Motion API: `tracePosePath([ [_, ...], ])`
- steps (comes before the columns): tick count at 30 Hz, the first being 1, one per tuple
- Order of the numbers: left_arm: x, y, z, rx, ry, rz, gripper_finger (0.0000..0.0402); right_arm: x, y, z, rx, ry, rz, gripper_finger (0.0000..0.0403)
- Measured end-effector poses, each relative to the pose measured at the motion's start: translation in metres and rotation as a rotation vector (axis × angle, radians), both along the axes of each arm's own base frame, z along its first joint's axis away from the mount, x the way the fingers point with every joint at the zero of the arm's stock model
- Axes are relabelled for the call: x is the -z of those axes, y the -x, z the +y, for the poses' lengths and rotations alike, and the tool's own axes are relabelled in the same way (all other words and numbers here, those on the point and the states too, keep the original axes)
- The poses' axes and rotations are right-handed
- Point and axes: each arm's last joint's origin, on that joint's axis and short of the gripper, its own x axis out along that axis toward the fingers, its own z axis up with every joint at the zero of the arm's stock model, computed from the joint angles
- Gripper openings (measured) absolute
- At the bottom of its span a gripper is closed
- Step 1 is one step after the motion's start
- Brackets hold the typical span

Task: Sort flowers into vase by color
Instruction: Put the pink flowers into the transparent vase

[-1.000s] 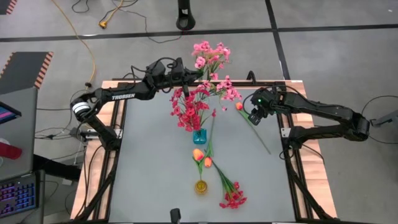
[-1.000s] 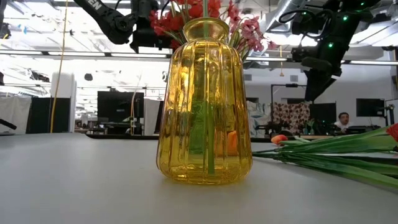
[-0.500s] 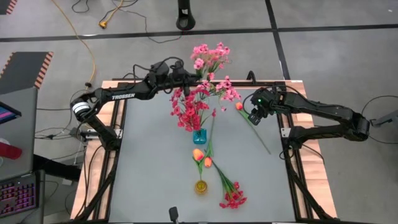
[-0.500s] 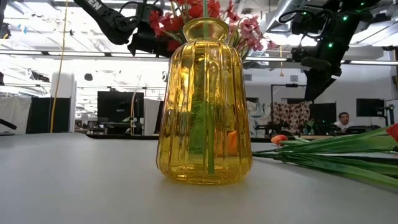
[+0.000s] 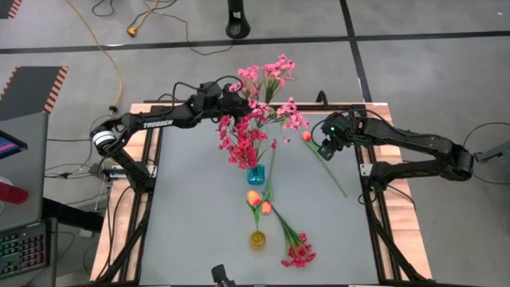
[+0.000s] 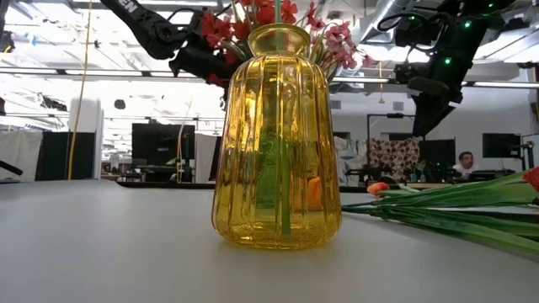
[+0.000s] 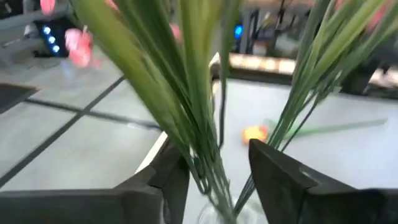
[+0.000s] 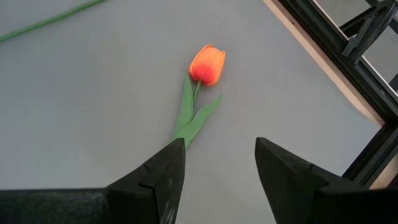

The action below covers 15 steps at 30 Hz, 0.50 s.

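On table: teal vase (image 5: 255, 174) holds red sprays (image 5: 243, 142) | left claw opening around spray stems, right claw open, empty

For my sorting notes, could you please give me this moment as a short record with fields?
Teal vase: mid-table, holds red and pink sprays
Yellow vase: near edge, holds one orange tulip
Loose tulip: lying flat on the table's right side
Loose red spray: lying beside the yellow vase
Left gripper: open around spray stems above the teal vase
Right gripper: open, over the loose tulip's stem, not gripping it
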Motion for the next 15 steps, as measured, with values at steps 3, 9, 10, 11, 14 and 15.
tracePosePath([
  [3, -0.001, 0.004, -0.001, -0.015, -0.031, 0.049, 0.0171, 0.0, 0.0, 0.0, 0.0, 0.0, 0.0, 0.0221],
  [9, -0.014, 0.016, -0.007, -0.023, -0.059, 0.089, 0.0177, 0.0, 0.0, 0.0, 0.0, 0.0, 0.0, 0.0221],
  [10, -0.016, 0.018, -0.009, -0.023, -0.059, 0.088, 0.0176, 0.0, 0.0, 0.0, 0.0, 0.0, 0.0, 0.0221],
  [11, -0.019, 0.02, -0.01, -0.022, -0.057, 0.091, 0.0175, 0.0, 0.0, 0.0, 0.0, 0.0, 0.0, 0.0221],
  [14, -0.025, 0.026, -0.015, -0.021, -0.049, 0.105, 0.0174, 0.0, 0.0, 0.0, 0.0, 0.0, 0.0, 0.0221],
  [15, -0.027, 0.028, -0.017, -0.021, -0.046, 0.109, 0.0174, 0.0, 0.0, 0.0, 0.0, 0.0, 0.0, 0.0221],
])
